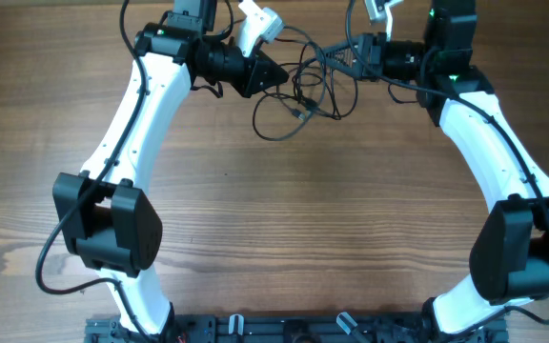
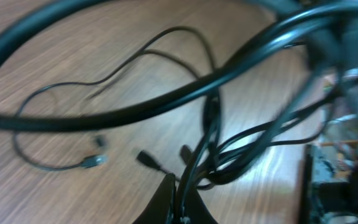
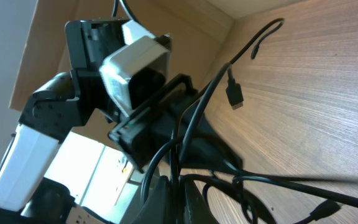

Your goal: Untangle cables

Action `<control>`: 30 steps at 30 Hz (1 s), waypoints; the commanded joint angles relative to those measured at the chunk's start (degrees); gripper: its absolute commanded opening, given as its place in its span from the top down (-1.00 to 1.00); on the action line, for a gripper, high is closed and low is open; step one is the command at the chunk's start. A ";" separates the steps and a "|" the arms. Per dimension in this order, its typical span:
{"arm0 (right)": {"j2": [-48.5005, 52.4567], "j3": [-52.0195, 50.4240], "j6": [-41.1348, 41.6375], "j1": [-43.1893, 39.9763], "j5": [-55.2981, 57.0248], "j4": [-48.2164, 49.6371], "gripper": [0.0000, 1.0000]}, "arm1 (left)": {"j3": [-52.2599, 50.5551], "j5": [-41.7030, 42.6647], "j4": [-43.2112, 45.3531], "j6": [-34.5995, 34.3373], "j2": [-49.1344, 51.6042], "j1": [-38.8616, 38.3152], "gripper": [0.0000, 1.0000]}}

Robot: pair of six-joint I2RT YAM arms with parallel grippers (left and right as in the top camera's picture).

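Observation:
The cables (image 1: pixel 298 103) are a loose tangle of thin black wires at the far middle of the table, between my two grippers. My left gripper (image 1: pixel 267 69) is shut on strands at the tangle's left side. In the left wrist view its fingers (image 2: pixel 182 198) pinch two strands, and the cables (image 2: pixel 211 118) run up from them. Small plug ends (image 2: pixel 94 160) lie on the wood. My right gripper (image 1: pixel 354 52) is shut on strands at the tangle's right side. In the right wrist view its fingers (image 3: pixel 180 200) pinch a strand, and a plug (image 3: pixel 235 95) hangs free.
The wooden table (image 1: pixel 284 219) stretches toward the front. The left arm's wrist camera (image 3: pixel 135 65) sits close in front of the right gripper. The table's far edge (image 3: pixel 229 25) is just behind both grippers. A black rail (image 1: pixel 284 329) runs along the near edge.

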 commanded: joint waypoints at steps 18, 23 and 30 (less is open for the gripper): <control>-1.86 1.36 3.58 -12.44 -0.92 -0.61 0.91 | 0.15 -21.29 3.10 -15.41 0.26 17.29 0.91; -1.86 1.36 1.95 -15.74 -0.68 -3.89 0.91 | 0.15 -21.31 2.93 -15.39 -0.44 20.35 0.92; -1.86 1.36 -5.81 -19.67 4.02 -15.69 0.91 | 0.15 -21.33 3.17 -15.39 -2.36 22.67 0.92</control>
